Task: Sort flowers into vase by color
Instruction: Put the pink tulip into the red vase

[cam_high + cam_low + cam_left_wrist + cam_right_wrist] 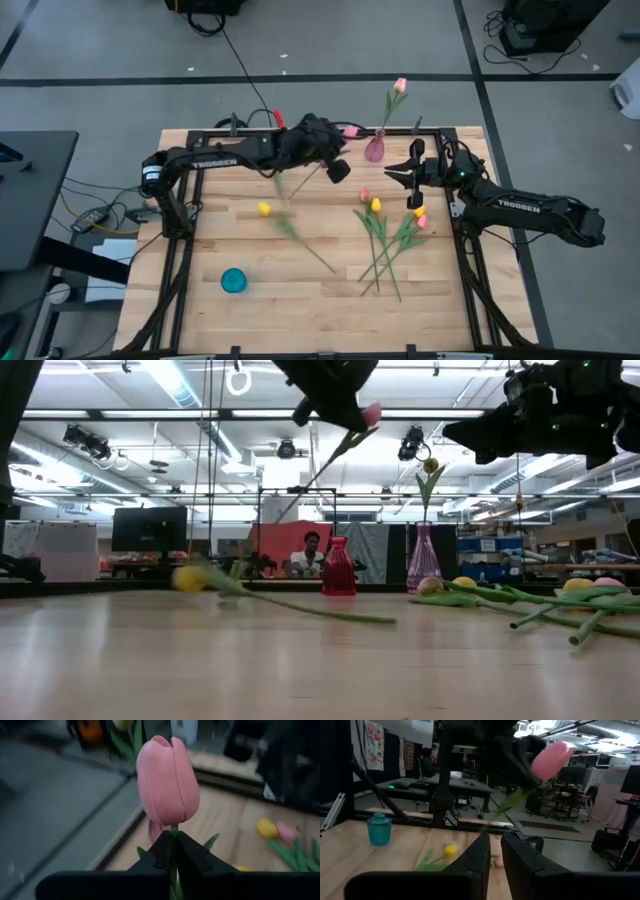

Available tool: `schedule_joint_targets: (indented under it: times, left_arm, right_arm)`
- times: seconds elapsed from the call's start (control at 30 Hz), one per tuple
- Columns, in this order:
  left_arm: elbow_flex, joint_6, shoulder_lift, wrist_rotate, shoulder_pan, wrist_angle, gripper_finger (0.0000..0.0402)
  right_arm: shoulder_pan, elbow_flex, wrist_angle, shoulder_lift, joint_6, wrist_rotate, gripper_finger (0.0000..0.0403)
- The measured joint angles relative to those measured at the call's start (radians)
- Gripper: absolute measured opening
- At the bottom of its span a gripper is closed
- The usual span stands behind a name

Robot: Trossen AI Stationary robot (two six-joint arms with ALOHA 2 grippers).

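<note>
While raised: smooth tulip point(167, 780) (pink, egg-shaped)

A pale wooden plank table point(300, 300) with a black metal frame carries a small teal glass vase point(234, 280), a pink glass vase point(374, 150) at its far edge, one loose yellow tulip point(264, 209), and a crossed heap of pink and yellow tulips point(390, 235).
</note>
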Motion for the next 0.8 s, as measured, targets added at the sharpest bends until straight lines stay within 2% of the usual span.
schedule_joint_targets:
  times: [0.27, 0.4, 0.57, 0.8]
  left_arm:
    - [-0.119, 0.135, 0.0, 0.003, 0.06, 0.378, 0.0023]
    - [-0.153, 0.149, 0.0, 0.074, 0.105, 0.528, 0.0023]
    - [-0.164, 0.126, 0.001, 0.161, 0.146, 0.665, 0.0023]
    - [-0.164, 0.128, 0.001, 0.176, 0.169, 0.734, 0.0023]
  right_arm:
    - [0.0, 0.0, 0.004, 0.0, 0.009, -0.023, 0.0061]
    - [0.0, 0.0, 0.006, 0.0, 0.008, -0.023, 0.0061]
    - [0.0, 0.0, 0.005, 0.0, 0.004, -0.022, 0.0061]
    - [0.0, 0.0, 0.003, 0.0, 0.0, -0.021, 0.0061]
